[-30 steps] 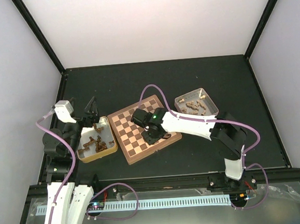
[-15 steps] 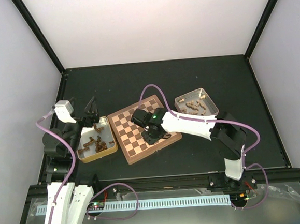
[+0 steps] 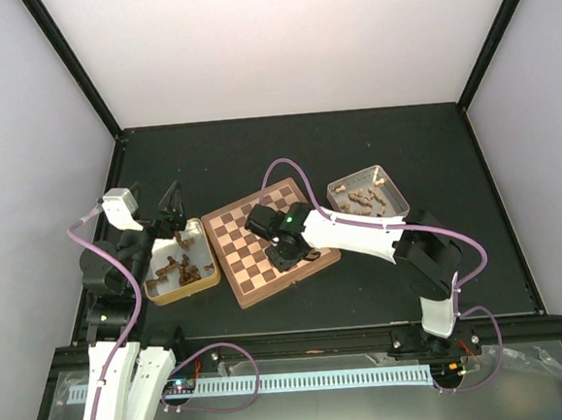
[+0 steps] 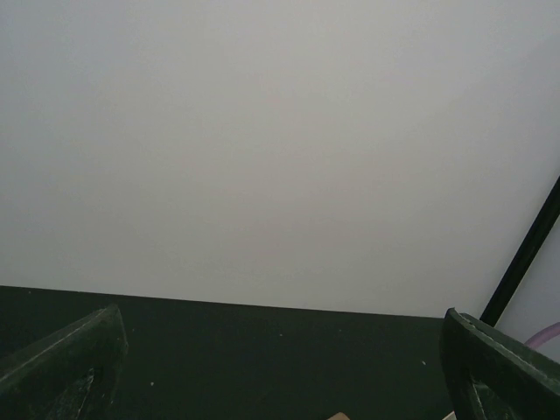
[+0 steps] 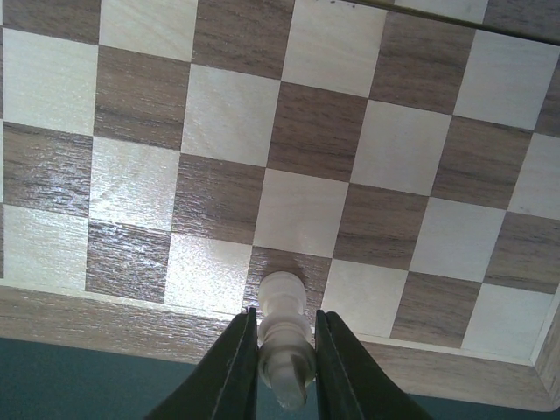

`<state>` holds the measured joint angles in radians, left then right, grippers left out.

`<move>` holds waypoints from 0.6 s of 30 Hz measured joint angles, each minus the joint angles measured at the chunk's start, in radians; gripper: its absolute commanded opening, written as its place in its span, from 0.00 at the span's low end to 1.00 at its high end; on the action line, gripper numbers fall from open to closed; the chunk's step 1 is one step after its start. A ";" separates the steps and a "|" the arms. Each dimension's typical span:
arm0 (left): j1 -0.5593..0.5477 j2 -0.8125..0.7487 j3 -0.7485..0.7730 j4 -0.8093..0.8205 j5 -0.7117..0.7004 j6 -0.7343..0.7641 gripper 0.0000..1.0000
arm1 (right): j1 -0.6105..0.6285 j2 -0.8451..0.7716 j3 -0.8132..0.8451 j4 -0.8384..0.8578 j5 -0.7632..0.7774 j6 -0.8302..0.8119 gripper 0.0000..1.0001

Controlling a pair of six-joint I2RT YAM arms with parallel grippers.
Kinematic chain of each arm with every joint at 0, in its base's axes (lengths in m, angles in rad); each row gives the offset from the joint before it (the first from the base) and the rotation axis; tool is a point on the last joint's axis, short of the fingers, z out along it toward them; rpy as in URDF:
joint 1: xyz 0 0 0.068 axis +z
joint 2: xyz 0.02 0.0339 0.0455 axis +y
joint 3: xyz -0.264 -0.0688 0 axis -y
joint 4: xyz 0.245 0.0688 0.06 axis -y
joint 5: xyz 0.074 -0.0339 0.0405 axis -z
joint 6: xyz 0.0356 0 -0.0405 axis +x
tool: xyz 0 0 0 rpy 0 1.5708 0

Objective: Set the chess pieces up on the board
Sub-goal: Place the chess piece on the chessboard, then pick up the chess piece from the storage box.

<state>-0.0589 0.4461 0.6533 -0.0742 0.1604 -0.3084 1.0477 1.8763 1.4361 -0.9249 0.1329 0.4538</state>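
Holds one of the chess pieces (image 5: 284,337) in the right jaws, closed to a narrow gap, a finger pressing on either side of its waist. Carries it with the long axis running straight out along the fingers, broad round end (the base, by the look of it) leading toward the board (image 5: 315,131). Points it at a dark square in the outermost row, just inside the reddish rim (image 5: 131,319) at the edge nearest the wrist camera. Cannot tell whether the piece touches the wood or hangs just clear. Calls, by judgement, for a short straight descent along that axis, then a slight parting of the jaws so the piece stands upright.

Shows the left jaws spread wide and holding nothing, raised over the far edge of the gold tray (image 3: 185,293) of brown pieces, facing the back wall above the tabletop (image 3: 257,153). Leaves the remaining pale pieces in the metal tray (image 3: 351,176) beside the board's far right corner, nearer the right arm.
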 measured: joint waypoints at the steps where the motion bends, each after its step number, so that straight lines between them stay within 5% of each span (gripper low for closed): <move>1: 0.000 0.000 0.000 0.000 0.000 0.000 0.99 | 0.000 0.000 0.000 0.000 -0.002 -0.001 0.24; 18: 0.000 0.001 0.000 0.000 0.001 0.001 0.99 | -0.127 -0.169 -0.028 0.064 -0.032 0.020 0.40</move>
<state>-0.0589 0.4469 0.6533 -0.0742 0.1616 -0.3077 0.9211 1.7077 1.4082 -0.8612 0.1009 0.4740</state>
